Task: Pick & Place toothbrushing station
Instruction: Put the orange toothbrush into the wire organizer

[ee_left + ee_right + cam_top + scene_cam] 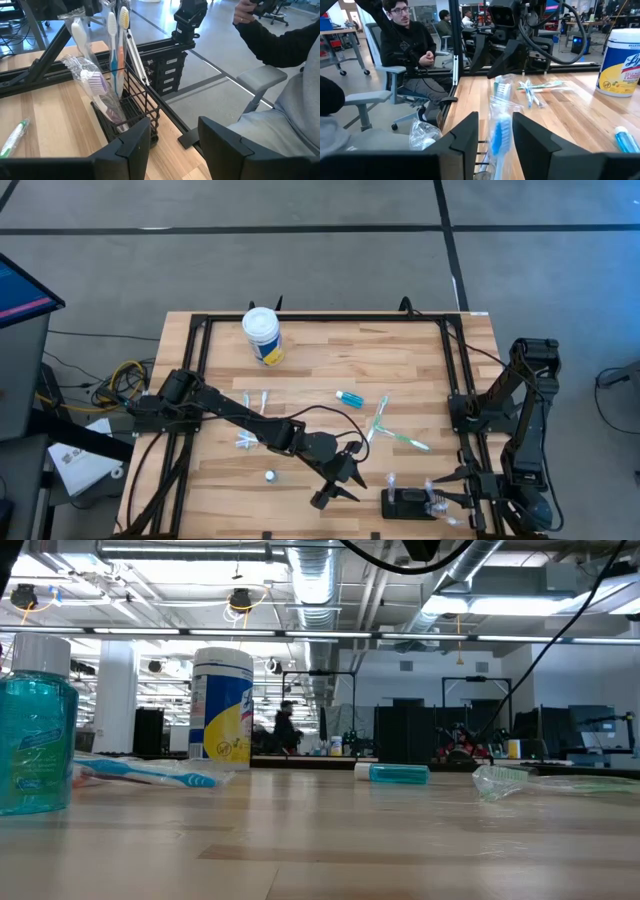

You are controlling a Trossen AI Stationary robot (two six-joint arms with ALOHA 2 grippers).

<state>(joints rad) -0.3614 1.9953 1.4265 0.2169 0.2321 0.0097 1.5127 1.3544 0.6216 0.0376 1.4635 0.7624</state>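
The toothbrushing station (400, 504), a small black wire holder (131, 108), stands on the table near its near right corner. Several toothbrushes stand upright in it, most in clear wrap (90, 77). My right gripper (446, 490) reaches level toward the station from the table's right. Its fingers (495, 140) stand apart on either side of a blue toothbrush head (500, 134). A wrapped brush (502, 92) stands just beyond. My left gripper (340, 492) hovers to the left of the station, open and empty (175, 145), and points at it. My right gripper has the blue toothbrush's head (506, 131) between its two level fingers. A gap shows on one side of the brush. On the other side the brush lies close to the finger (532, 137), and I cannot tell whether they touch. The brush stands upright in the station.
A white-lidded wipes tub (262, 335) stands at the far left. Loose toothbrushes (395, 432), a small blue tube (350, 397) and more wrapped brushes (250, 435) lie mid-table. A mouthwash bottle (35, 740) shows in the low view. People sit beyond the table's near edge.
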